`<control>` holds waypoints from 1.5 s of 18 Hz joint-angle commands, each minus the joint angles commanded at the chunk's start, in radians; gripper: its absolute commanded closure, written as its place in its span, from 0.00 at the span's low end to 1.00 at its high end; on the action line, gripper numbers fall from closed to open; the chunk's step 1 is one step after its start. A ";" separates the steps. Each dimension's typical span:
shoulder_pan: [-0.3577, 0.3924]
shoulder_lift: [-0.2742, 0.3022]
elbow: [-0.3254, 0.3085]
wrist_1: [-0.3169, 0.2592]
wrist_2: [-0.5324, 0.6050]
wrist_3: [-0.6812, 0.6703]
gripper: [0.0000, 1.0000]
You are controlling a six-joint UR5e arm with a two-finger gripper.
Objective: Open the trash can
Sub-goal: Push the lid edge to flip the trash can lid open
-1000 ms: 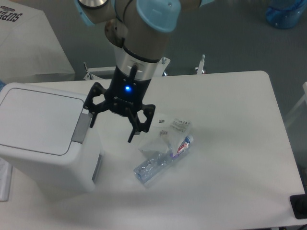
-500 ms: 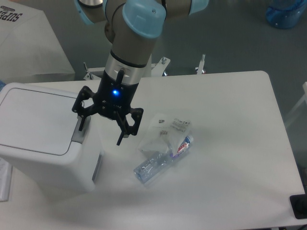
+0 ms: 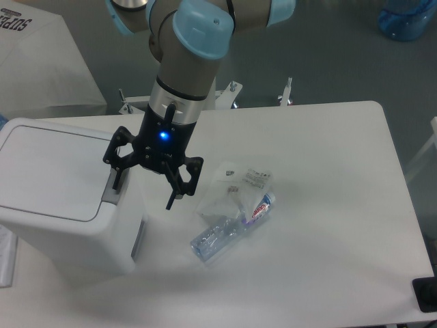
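The trash can is a large white bin standing at the table's left, its flat lid shut. A grey latch strip runs along the lid's right edge. My gripper hangs open just right of that edge, with nothing between its fingers. One finger points down right over the latch strip; the other hangs over the table beside the bin. Whether the finger touches the strip cannot be told.
A crushed clear plastic bottle with a crumpled wrapper lies on the white table right of the gripper. A blue water jug stands on the floor at the far right. A white box sits at the back left.
The gripper has moved left from above the table toward the bin's lid edge, then nearly stopped; its left finger now stands over the latch strip.
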 joint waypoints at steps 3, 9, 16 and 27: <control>0.000 -0.002 -0.011 0.008 0.000 0.000 0.00; 0.000 -0.002 -0.011 0.008 0.000 -0.002 0.00; 0.000 -0.009 0.006 0.006 -0.002 -0.009 0.00; 0.113 -0.061 0.132 0.008 0.002 -0.008 0.00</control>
